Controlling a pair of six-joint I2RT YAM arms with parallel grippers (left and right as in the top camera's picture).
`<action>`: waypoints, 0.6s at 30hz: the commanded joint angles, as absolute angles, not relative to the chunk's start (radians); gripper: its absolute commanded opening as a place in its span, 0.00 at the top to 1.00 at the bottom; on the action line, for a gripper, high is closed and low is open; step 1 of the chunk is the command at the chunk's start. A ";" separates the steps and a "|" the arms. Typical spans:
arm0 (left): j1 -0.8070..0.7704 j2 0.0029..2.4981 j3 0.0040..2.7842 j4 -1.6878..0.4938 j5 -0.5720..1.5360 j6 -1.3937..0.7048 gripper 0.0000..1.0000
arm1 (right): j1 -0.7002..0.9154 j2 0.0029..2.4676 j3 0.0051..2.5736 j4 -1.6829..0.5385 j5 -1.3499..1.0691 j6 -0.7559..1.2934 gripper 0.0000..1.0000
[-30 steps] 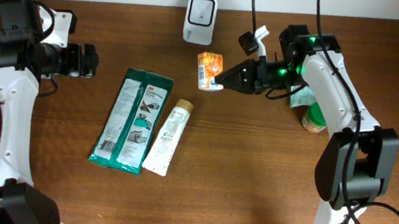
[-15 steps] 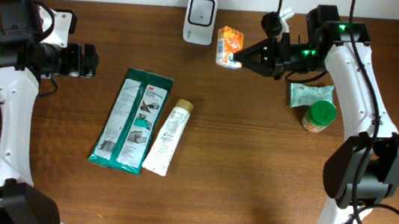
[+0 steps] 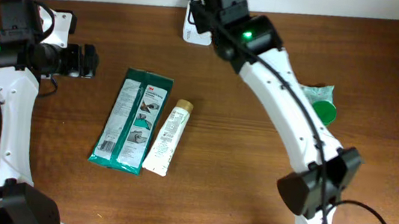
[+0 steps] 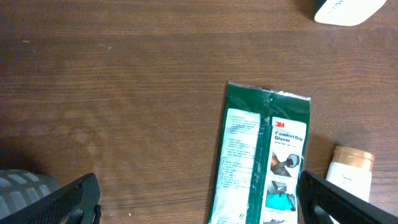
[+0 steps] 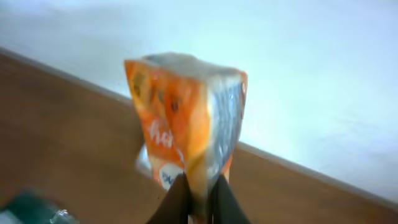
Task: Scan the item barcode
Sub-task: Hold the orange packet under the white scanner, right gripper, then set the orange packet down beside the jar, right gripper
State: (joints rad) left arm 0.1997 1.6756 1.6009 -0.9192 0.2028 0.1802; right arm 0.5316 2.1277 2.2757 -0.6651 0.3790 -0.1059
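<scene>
Containers, L to R: green glove pack (image 3: 132, 119) lies flat on table (image 3: 235, 191), sealed. Tube (image 3: 168, 136) is just beside it on the right, tan cap on, contents not seen. Far right, jar (image 3: 325, 111) w/ green lid sits next to a green pouch (image 3: 315, 90). Both are partly behind right arm (image 3: 285, 91), so we can't tell what's inside. White scanner (image 3: 188, 29) at table's back edge is mostly covered by that arm too. Orange pack (image 5: 186, 124) is blurred in wrist view; we can't read print or barcode. Left gripper (image 3: 88, 62) hangs w/ fingers (image 4: 59, 199) spread fully wide, holding nothing, well apart from glove pack. Right gripper (image 5: 199, 193) is clamped tight on orange pack's bottom edge, holding it upright in air over table's back edge, white wall behind.
</scene>
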 commanded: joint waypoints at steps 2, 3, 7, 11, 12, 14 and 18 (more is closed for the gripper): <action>0.206 1.668 1.607 -0.918 0.214 0.197 0.01 | 0.501 2.335 2.283 -0.425 0.536 -0.406 0.96; 0.206 1.668 1.607 -0.918 0.214 0.197 0.01 | 0.490 2.387 2.283 -0.358 0.536 -0.476 0.96; 0.206 1.668 1.607 -0.918 0.214 0.197 0.01 | 0.476 2.536 2.283 -0.191 0.535 -0.682 0.96; 0.206 1.668 1.607 -0.918 0.214 0.197 0.01 | 0.476 2.582 2.282 -0.183 0.536 -0.756 0.96; 0.206 1.668 1.607 -0.918 0.214 0.197 0.01 | 0.476 2.582 2.282 -0.181 0.536 -0.756 0.96; 0.206 1.668 1.607 -0.918 0.214 0.197 0.01 | 0.477 2.582 2.282 -0.184 0.536 -0.756 0.96; 0.206 1.668 1.607 -0.918 0.214 0.197 0.01 | 0.483 2.580 2.282 -0.191 0.535 -0.755 0.96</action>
State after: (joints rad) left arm 0.1997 1.6756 1.6009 -0.9203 0.2031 0.1802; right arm 0.4736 2.5740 2.2738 -0.1913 0.5232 -0.7582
